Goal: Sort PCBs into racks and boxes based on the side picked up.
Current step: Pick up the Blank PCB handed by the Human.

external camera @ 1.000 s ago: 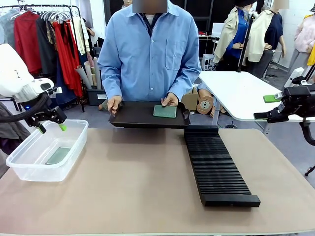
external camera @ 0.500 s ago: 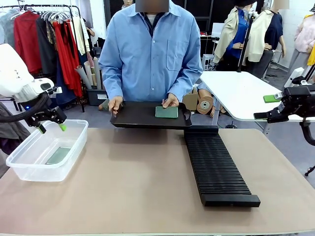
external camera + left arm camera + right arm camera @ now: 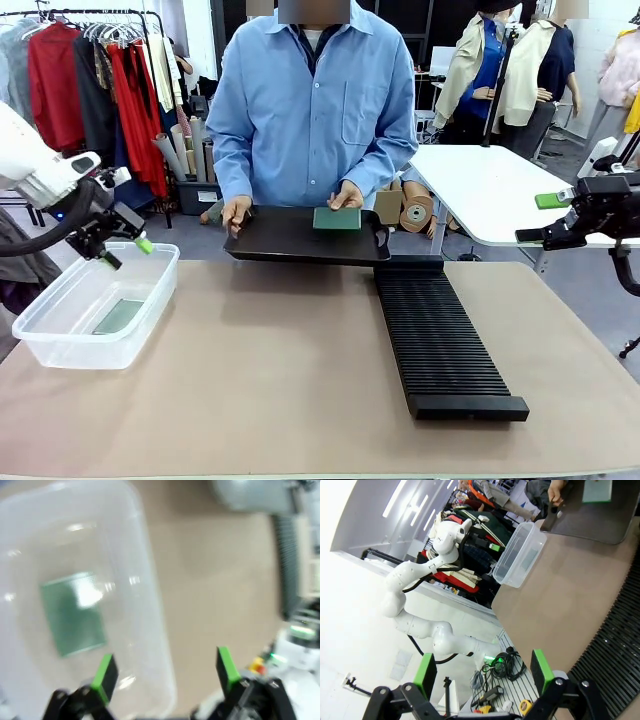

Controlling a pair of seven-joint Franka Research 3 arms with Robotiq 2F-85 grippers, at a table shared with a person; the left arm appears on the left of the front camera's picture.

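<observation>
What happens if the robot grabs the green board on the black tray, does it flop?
Probably not: the PCB looks thin, flat and straight-edged, so it likely stays stiff. Being so thin, it is probably light. Lying flat on the smooth black tray, it may slide when pushed and be hard to get under.

Green PCB (image 3: 119, 316) flat in clear tub (image 3: 80, 350), second PCB (image 3: 336, 218) on black tray (image 3: 280, 237), slotted rack (image 3: 440, 340) at right

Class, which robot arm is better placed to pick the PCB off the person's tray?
Probably right: the PCB lies right of centre on the tray, and the right claw hangs open on that side. The left claw is open over the tub.
</observation>
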